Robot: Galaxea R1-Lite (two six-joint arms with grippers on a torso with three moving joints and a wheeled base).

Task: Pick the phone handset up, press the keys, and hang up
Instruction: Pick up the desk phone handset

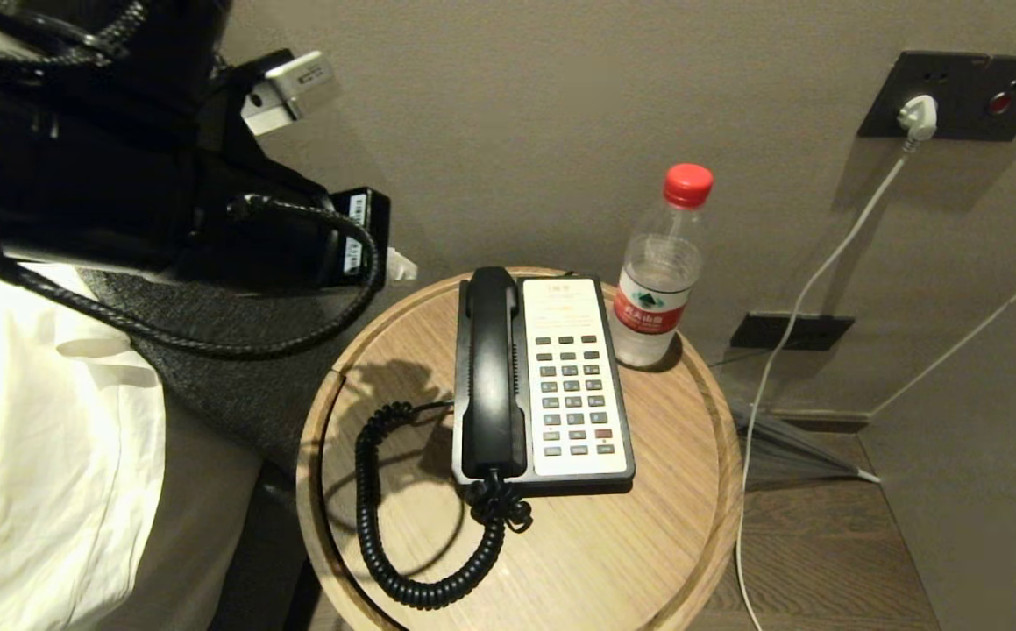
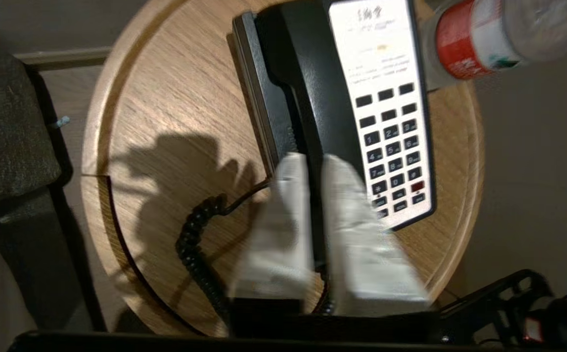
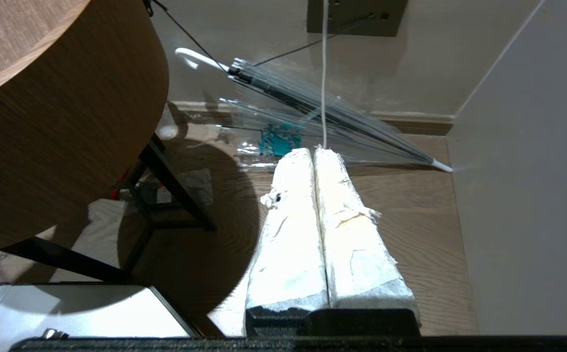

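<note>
Taped fingers of the left gripper, slightly parted, hover up and to the left of the cradled phone handset; right gripper pressed together near the floor.

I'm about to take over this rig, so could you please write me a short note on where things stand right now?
Left gripper: above the round wooden table, still to the left of the phone handset, fingers slightly apart, holding nothing.
Right gripper: parked low beside the table, over the floor, shut and empty.
Handset: in its cradle on the left of the phone base, coiled cord looping on the tabletop. A water bottle stands just behind the base's right corner.
Done: only part of the approach.
Left: lift the handset, press the keys, hang up.
</note>
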